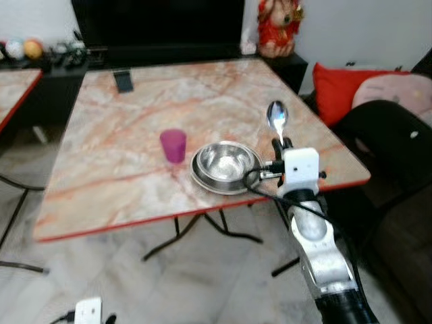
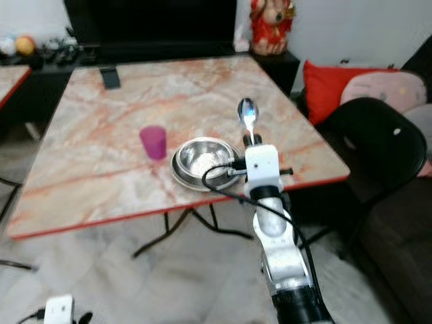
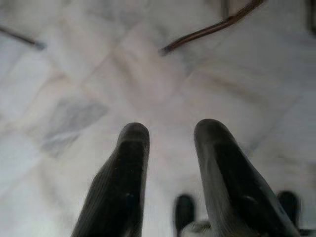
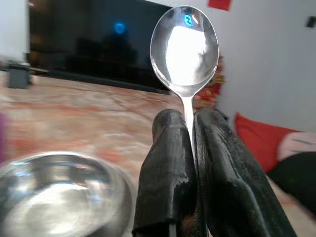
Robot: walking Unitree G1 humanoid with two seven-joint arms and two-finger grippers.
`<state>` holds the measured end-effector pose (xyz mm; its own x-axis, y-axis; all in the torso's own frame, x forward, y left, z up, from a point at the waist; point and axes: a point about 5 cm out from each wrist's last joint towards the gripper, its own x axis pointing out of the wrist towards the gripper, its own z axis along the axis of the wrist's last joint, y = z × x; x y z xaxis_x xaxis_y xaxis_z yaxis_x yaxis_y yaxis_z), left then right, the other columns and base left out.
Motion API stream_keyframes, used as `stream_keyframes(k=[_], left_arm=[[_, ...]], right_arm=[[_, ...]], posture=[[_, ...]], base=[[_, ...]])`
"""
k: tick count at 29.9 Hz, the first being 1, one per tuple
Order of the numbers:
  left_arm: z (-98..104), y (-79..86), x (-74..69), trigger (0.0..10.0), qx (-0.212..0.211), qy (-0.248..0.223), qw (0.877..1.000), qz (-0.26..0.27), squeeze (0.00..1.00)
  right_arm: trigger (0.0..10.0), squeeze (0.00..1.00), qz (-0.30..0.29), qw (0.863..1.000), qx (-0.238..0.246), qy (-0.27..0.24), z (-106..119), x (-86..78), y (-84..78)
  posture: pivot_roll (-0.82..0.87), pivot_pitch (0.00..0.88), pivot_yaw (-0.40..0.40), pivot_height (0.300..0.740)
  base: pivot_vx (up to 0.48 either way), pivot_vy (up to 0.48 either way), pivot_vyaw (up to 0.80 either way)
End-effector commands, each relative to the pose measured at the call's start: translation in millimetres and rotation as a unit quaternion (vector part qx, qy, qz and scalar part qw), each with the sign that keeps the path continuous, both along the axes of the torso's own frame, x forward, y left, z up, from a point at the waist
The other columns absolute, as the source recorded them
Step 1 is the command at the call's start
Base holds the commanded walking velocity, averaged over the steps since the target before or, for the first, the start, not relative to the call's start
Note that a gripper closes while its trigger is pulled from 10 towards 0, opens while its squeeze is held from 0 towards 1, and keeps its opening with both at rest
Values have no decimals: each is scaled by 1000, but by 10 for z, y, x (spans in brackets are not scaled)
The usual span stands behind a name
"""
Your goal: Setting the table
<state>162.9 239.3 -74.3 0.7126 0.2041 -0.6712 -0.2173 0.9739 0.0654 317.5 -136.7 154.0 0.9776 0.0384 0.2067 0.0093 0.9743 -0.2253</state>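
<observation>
Our right gripper (image 4: pixel 190 123) clamps the shiny silver metal spoon (image 1: pixel 277 120) upright, at 3 o'clock of the round steel bowl (image 1: pixel 226 165); our left gripper (image 3: pixel 170 143) hangs, fingers apart.

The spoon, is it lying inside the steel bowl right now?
No, the spoon stands upright, pinched by its handle in the right tool, above the table beside the bowl.
</observation>
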Motion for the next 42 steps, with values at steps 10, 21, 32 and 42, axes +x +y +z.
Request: stream_keyframes(k=[10, 21, 32, 42], left_arm=[[-12, 2, -19, 10000, 0, 7, 1000, 1, 0], [-20, 8, -37, 10000, -4, 8, 1000, 7, 0], [-25, -2, -42, 10000, -11, 9, 1000, 5, 0], [-36, 5, -67, 10000, -12, 14, 1000, 4, 0]], right_arm=[[10000, 0, -3, 1000, 0, -5, 39, 19, -10], [10000, 0, 12, 1000, -4, -7, 55, 26, 12], [10000, 0, 6, 1000, 1, -6, 57, 35, -26], [10000, 0, -68, 994, 76, 26, 7, 73, -280]], posture=[[-36, 0, -15, 740], [-40, 0, -14, 740], [-38, 0, -18, 740], [-36, 0, -14, 740]], base=[[313, 0, 0], [85, 0, 538], [0, 0, 48], [0, 0, 0]])
